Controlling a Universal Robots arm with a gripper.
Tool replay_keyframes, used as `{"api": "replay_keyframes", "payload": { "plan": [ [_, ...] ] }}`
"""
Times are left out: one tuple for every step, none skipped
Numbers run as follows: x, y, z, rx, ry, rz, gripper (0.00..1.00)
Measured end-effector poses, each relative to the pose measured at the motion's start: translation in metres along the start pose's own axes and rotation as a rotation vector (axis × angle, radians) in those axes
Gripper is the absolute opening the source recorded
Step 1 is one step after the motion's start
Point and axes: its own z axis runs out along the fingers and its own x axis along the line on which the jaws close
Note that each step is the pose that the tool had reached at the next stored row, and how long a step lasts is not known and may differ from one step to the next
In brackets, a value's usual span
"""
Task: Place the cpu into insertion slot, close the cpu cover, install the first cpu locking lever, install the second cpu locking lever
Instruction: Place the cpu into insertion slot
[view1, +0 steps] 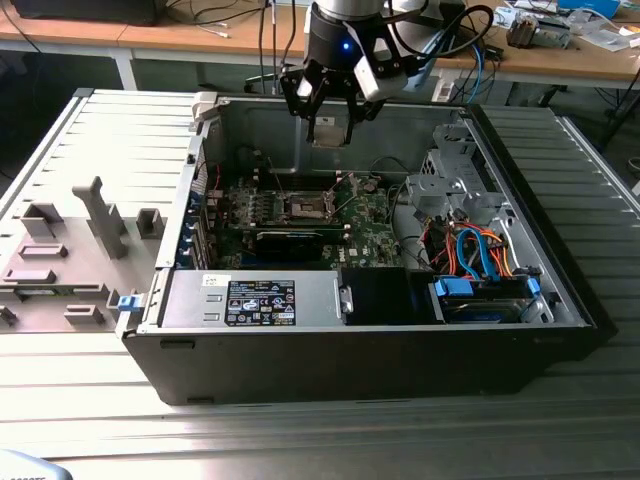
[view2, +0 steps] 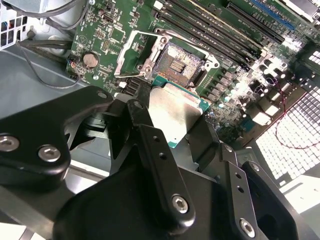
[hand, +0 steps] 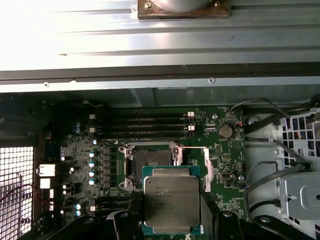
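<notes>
Hovering claw (view1: 329, 125) w/ cpu (hand: 171, 200); wrist views: open insertion slot (hand: 150, 159).

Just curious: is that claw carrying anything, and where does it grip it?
Yes: the gripper holds the cpu, pinched by two opposite side edges.

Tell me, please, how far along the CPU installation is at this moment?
Done: the pickup only; the pincer grips the cpu by its edges. In hand: the chip hangs above the green motherboard, not yet in the insertion slot. Left: the slot lies open and empty, so all the later steps of the task remain.
</notes>
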Motion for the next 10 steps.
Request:
{"api": "replay_keyframes", "payload": {
  "plan": [
    [0.0, 0.0, 0.0002, 0.0, 0.0, 0.0, 0.55],
    [0.0, 0.0, 0.0003, 0.0001, 0.0, 0.0, 0.55],
    [0.0, 0.0, 0.0005, 0.0, 0.0, 0.0, 0.55],
    [0.0, -0.0001, 0.0007, 0.0, 0.0, 0.0, 0.55],
    [0.0, -0.0001, 0.0008, 0.0, 0.0, 0.0, 0.55],
    [0.0, -0.0001, 0.0011, 0.0001, 0.0, 0.0, 0.55],
    [0.0, -0.0001, 0.0013, 0.0001, 0.0001, 0.0, 0.55],
    [0.0, -0.0001, 0.0014, 0.0001, 0.0, 0.0, 0.55],
    [-0.0001, -0.0003, 0.0037, 0.0, 0.0, 0.0, 0.55],
    [-0.0001, -0.0005, 0.0057, 0.0001, 0.0, 0.0, 0.55]
  ]
}}
